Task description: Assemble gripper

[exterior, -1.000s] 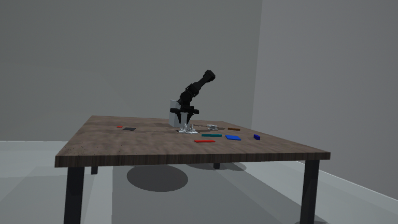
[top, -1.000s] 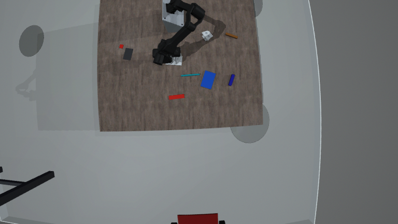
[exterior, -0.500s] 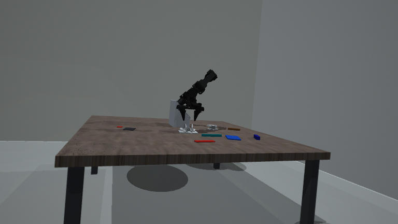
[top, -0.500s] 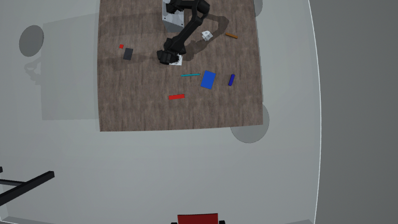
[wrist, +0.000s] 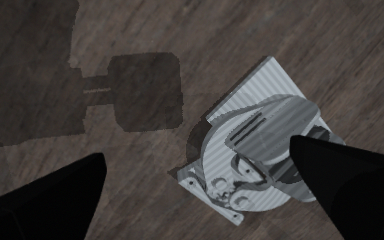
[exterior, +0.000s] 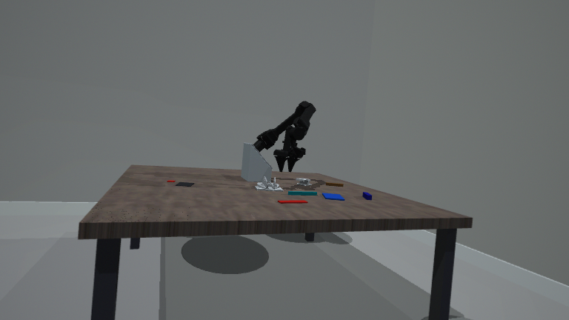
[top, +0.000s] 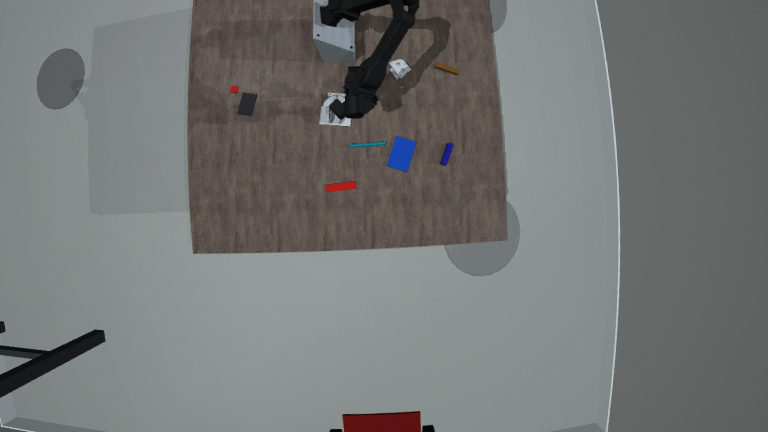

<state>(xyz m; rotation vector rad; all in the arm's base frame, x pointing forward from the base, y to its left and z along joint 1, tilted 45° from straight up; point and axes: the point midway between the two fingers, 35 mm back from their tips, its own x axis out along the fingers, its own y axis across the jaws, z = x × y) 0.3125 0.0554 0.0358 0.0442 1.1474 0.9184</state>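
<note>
The white gripper base (top: 326, 122) (exterior: 274, 189) (wrist: 267, 82) lies flat on the table, partly under the arm in the overhead view. Both grey-white jaws stand on it: one jaw (wrist: 280, 127) shows well in the wrist view, the other is partly behind my right finger. Their gear ends (wrist: 223, 195) lie close together at the two pins; whether the teeth mesh is too small to tell. The white housing plate (top: 399, 67) (exterior: 303, 181) lies apart, to the right of the base. My gripper (exterior: 285, 170) (wrist: 198, 153) is wide open and empty, above the table and clear of the parts.
The grey arm mount (top: 335, 36) (exterior: 255, 165) stands behind the base. A teal bar (top: 367, 145), blue slab (top: 401, 154), red bar (top: 340, 186) and dark blue block (top: 446, 154) lie in front. A brown bar (top: 446, 68) is right, a dark pad (top: 247, 104) and red cube (top: 234, 89) left.
</note>
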